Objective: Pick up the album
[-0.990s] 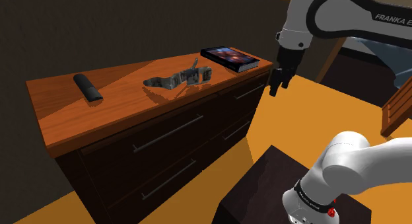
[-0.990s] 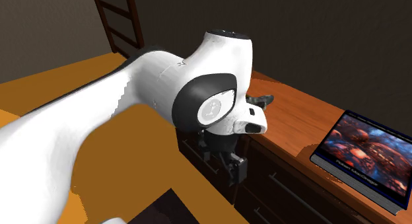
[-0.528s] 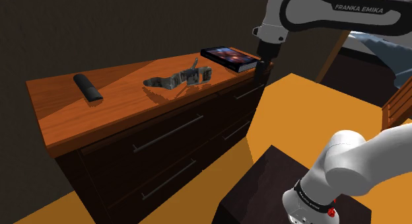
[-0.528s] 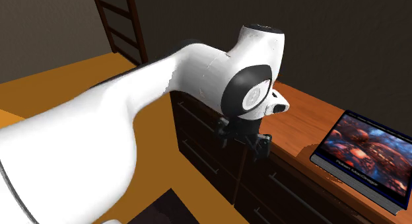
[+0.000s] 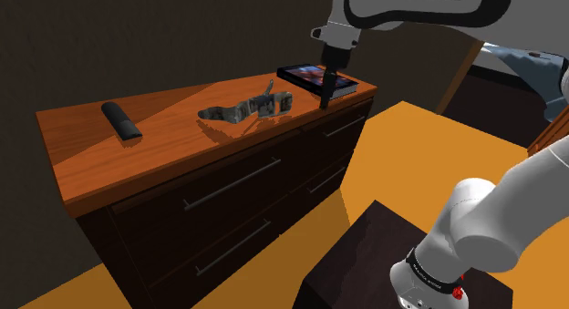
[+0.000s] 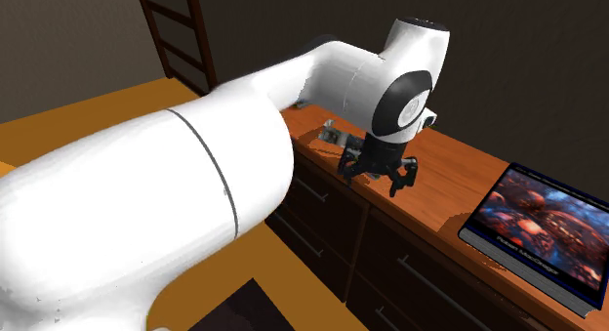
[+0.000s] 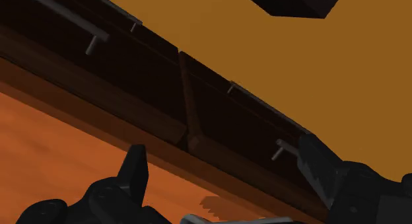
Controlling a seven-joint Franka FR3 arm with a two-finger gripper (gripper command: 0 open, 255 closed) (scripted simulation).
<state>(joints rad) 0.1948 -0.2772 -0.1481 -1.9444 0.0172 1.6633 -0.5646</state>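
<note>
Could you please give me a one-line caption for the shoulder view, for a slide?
Open pincer hovering above the front edge of the dresser, near the album lying flat on top.

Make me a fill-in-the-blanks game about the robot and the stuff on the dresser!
The end effector has its two fingers ___.
The album lies on the dresser's ___.
The grey tangled thing lies between the album and the ___ bar.
Missing words: open; top; black.
</note>
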